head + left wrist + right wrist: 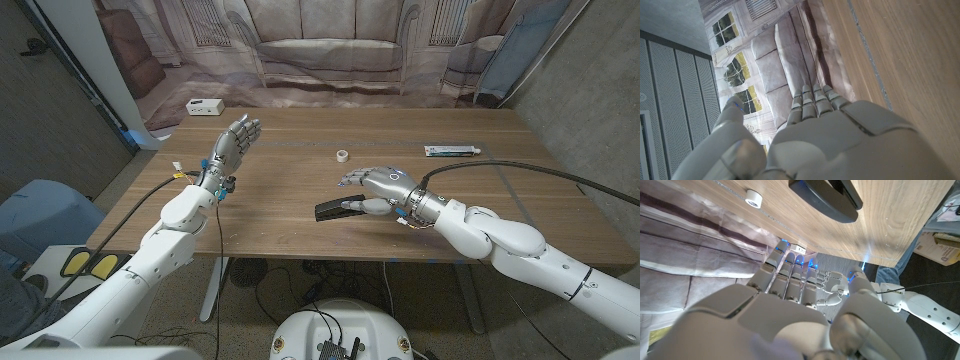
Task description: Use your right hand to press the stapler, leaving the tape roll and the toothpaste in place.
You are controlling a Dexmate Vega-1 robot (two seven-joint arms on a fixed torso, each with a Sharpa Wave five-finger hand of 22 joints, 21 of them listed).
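The black stapler [337,209] lies near the middle of the wooden surface [280,190], toward the near edge. The right hand [377,186] hovers just beside it at 2 o'clock — fingers half open, holding nothing, not pressing the stapler. The white tape roll [342,155] sits at 12 o'clock from the stapler, with bare wood between them. The toothpaste [452,150] lies well apart at 2 o'clock, near the far right edge. The left hand [233,143] is raised at the surface's left side — fingers extended and apart, empty. A small white box [205,106] rests at the far left corner.
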